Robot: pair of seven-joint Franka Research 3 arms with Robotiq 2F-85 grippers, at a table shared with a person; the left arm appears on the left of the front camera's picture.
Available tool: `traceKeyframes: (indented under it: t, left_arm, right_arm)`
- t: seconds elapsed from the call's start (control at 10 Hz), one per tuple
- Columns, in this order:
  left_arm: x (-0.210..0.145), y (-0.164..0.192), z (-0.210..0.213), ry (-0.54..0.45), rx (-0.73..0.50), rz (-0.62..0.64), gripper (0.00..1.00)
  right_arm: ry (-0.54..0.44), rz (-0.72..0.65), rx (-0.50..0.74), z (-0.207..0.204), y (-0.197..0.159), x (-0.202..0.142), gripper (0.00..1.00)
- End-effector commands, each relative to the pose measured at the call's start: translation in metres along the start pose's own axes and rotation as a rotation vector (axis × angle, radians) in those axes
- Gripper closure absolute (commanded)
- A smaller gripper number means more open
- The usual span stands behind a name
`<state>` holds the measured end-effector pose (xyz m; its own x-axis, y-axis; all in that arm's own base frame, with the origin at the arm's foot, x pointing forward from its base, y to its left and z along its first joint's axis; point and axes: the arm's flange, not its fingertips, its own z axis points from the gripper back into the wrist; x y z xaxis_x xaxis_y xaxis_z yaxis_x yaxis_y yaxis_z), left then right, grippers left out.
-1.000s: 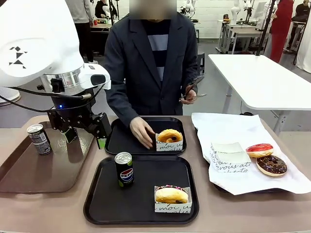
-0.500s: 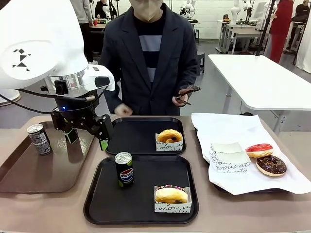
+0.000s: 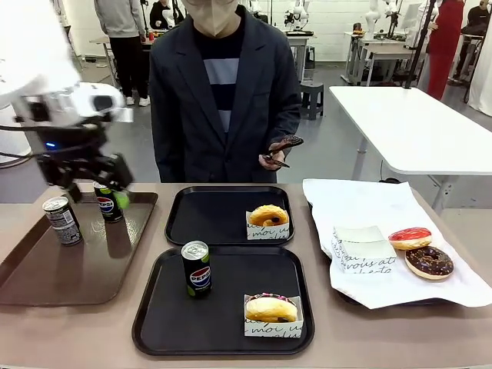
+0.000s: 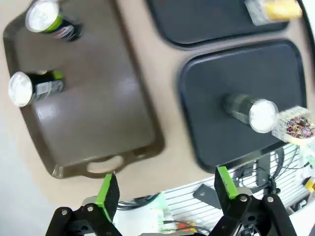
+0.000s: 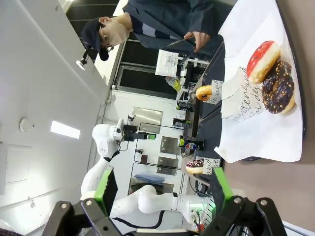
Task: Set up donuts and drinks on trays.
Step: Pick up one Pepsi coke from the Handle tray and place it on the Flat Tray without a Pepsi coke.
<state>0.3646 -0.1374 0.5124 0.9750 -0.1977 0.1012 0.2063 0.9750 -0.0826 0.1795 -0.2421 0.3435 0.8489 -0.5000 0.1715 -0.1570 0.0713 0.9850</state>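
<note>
far black tray (image 3: 200, 219): sleeved donut (image 3: 268, 217) now in place, the person's hand gone from it, no can yet. near black tray (image 3: 161, 307) looks done: can (image 3: 197, 269) plus donut (image 3: 270, 309). my left claw (image 3: 98, 192) has swung over the brown tray (image 3: 46, 269), fingers spread, holding nothing, above the spare cans (image 3: 62, 221). judgement: one of them goes to the far tray next. right claw (image 5: 162, 191) spread, holding nothing. tan table (image 3: 77, 330); white paper (image 3: 369, 204) with bare donuts (image 3: 429, 261); person holds tongs (image 3: 283, 146); white table (image 3: 415, 123) behind, workshop beyond.
</note>
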Motion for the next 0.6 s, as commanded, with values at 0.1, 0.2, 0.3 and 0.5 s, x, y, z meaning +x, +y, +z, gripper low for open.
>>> traceKeyframes:
  t: [0.1, 0.2, 0.3, 0.5]
  left_arm:
    - [0.044, 0.093, -0.015, 0.056, 0.006, 0.048, 0.00]
    - [0.047, 0.110, -0.025, 0.081, 0.021, 0.137, 0.00]
    - [0.045, 0.116, -0.026, 0.066, -0.089, 0.050, 0.00]
    - [0.029, 0.118, -0.023, 0.058, -0.010, 0.090, 0.00]
  right_arm:
    - [-0.015, 0.019, 0.020, -0.003, 0.000, 0.002, 0.00]
    - [-0.015, 0.019, 0.020, -0.003, 0.000, 0.002, 0.00]
    - [-0.015, 0.019, 0.020, -0.003, 0.000, 0.002, 0.00]
    - [-0.015, 0.019, 0.020, -0.003, 0.000, 0.002, 0.00]
